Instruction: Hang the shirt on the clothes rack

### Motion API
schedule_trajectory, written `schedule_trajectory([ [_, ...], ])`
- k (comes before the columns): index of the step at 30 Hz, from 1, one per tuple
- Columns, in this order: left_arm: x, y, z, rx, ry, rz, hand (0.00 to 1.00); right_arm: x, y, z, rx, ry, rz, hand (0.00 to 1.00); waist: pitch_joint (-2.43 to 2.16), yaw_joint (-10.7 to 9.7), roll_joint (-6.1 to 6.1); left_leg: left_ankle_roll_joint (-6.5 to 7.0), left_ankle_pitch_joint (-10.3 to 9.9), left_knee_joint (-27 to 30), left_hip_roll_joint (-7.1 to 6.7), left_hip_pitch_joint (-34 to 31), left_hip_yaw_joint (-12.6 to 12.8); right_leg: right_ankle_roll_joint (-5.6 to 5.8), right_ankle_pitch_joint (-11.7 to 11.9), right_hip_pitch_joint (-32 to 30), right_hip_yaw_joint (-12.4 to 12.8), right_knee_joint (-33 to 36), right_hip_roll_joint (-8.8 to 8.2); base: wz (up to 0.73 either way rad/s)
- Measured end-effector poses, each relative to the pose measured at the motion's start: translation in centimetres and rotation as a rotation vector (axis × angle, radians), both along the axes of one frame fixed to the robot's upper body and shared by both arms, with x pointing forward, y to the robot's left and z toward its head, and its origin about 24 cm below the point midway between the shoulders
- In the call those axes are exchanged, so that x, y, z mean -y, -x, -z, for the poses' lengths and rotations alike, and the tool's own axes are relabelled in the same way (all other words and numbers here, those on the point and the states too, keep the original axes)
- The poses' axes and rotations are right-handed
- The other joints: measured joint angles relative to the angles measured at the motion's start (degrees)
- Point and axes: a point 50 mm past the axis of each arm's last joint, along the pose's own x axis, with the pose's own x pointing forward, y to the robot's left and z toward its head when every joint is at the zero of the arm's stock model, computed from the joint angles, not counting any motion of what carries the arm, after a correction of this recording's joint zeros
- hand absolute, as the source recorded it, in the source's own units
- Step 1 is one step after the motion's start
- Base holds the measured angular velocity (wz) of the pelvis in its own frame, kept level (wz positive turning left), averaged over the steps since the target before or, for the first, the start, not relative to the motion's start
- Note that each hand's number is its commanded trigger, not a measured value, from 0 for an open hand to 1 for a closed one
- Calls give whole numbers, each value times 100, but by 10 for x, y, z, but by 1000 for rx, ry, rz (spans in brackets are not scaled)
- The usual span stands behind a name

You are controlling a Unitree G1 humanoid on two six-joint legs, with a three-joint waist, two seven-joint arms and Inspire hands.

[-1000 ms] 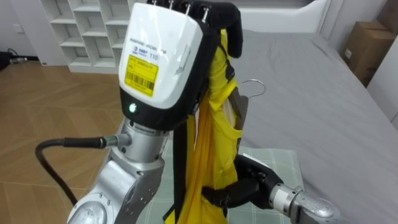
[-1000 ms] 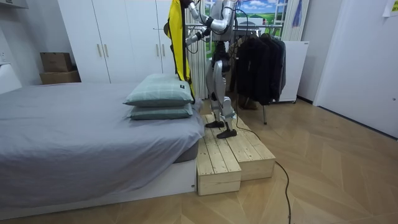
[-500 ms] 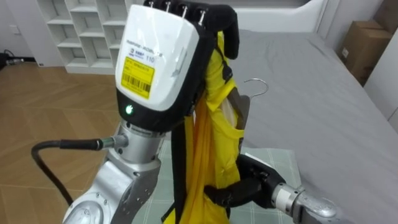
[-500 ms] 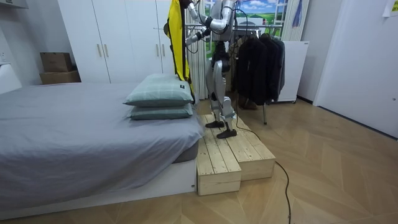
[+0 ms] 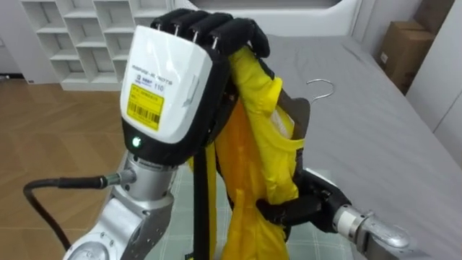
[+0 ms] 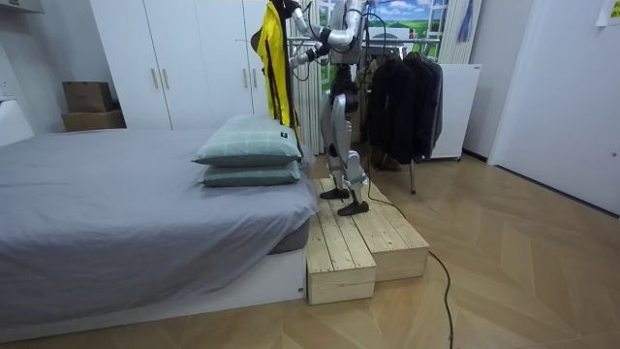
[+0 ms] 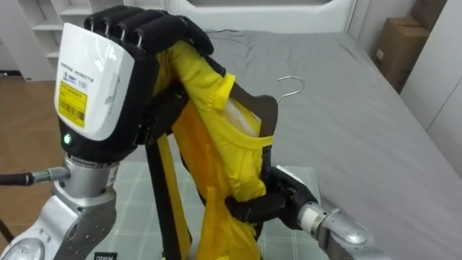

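Note:
A yellow garment (image 5: 263, 144) with black straps hangs on a brown hanger (image 5: 299, 115), whose metal hook (image 5: 323, 87) sticks up to the right. My left hand (image 5: 173, 79) is raised close before me, its fingers curled over the top of the garment. Lower down, my right hand (image 5: 307, 208) has its dark fingers curled round the bunched cloth. In the room view I stand on a wooden platform (image 6: 363, 242) at the foot of the bed and hold the yellow garment (image 6: 274, 58) high, with a clothes rack (image 6: 402, 92) of dark clothes behind me.
The grey bed (image 5: 375, 108) lies below and ahead, with green checked pillows (image 6: 250, 150) at its near end. White shelves (image 5: 65, 36) stand at the far left, a cardboard box (image 5: 401, 43) at the far right. White wardrobes (image 6: 174, 58) line the wall.
The eye view has shifted. The garment is spread a little wider between my hands and its hanger has tilted, the hook now further right. In the room view the garment sits slightly lower.

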Motion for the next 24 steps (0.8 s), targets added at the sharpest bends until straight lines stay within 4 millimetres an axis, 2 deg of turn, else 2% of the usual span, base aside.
schedule_trajectory([
  [7, -6, 0, 12, -65, -15, 30, 0, 28, -3, -13, 86, 128, 148, 100, -16, -166, -29, 0, 0, -34, -11, 61, 79, 0, 0, 19, 84, -2, 2, -6],
  [10, -8, 3, 24, -123, -37, 30, 0, 42, -6, -19, 123, 229, 200, 100, -38, -270, -66, 0, 0, -33, -8, 63, 154, 0, 0, -5, 130, 2, 7, -9],
  [14, -12, -2, 36, -192, -75, 7, 0, 62, -8, -30, 183, 418, 261, 100, -65, -422, -118, 1, 0, -23, -10, 21, 180, 0, 0, -64, 179, 24, 11, -4],
  [16, -15, -3, 43, -228, -84, -7, 0, 74, -11, -44, 253, 590, 269, 100, -70, -426, -127, 3, 2, -25, -9, -11, 239, 0, 0, -194, 257, 121, 12, -21],
  [19, -17, -1, 49, -262, -90, -13, 0, 75, -11, -61, 358, 742, 256, 100, -71, -487, -147, 4, 2, -25, -4, -26, 332, -1, 0, -272, 328, 194, 16, -18],
  [20, -16, -1, 51, -272, -93, -6, 0, 74, -11, -69, 404, 785, 263, 100, -68, -559, -174, 4, 2, -27, -3, -35, 344, -1, 0, -284, 328, 191, 16, -10],
  [22, -16, -3, 55, -298, -90, 6, 0, 74, -11, -77, 460, 845, 281, 100, -68, -566, -225, 4, 2, -35, 4, -14, 436, -1, 1, -293, 354, 199, 25, -15],
  [24, -18, -5, 60, -358, -25, 23, 0, 78, -7, -79, 498, 907, 308, 100, -76, -569, -349, 4, 2, -43, 11, 0, 471, -3, 2, -285, 421, 197, 43, -10],
])
